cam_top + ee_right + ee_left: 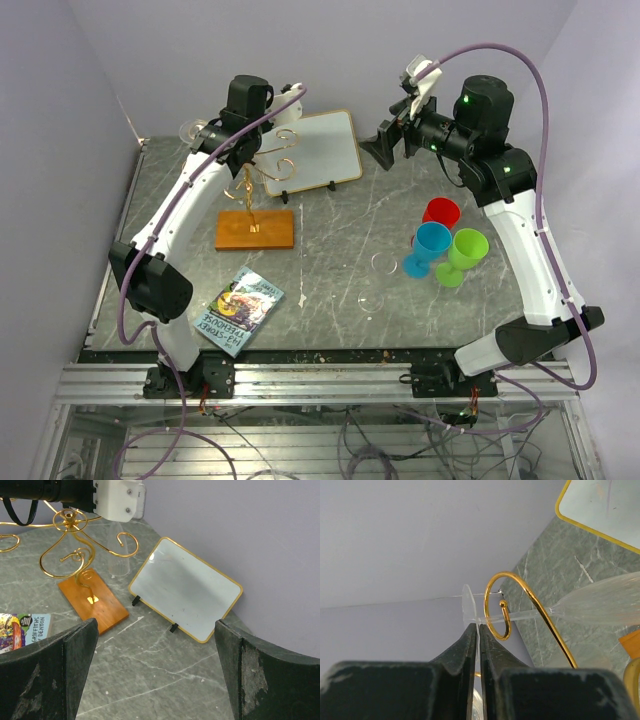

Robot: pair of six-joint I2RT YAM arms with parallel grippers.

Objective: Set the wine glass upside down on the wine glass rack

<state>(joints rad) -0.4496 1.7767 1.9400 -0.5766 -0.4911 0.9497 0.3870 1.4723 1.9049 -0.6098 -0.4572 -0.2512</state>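
Release step: the wine glass (600,600) hangs with its stem through a scroll of the wine glass rack (506,573), frame centre. The left hand (478,627) pinches the glass's foot; the right hand (155,680) gapes wide, idle. Next, I judge: open the left hand and back away without nudging the rack.

You'll find the rack (255,230) at nine o'clock on the table (330,225), the board (312,150) behind it at twelve, the book (238,311) before it at eight, three cups (432,240) clustered at three. The glass (600,602) lies, stem through a rack curl.
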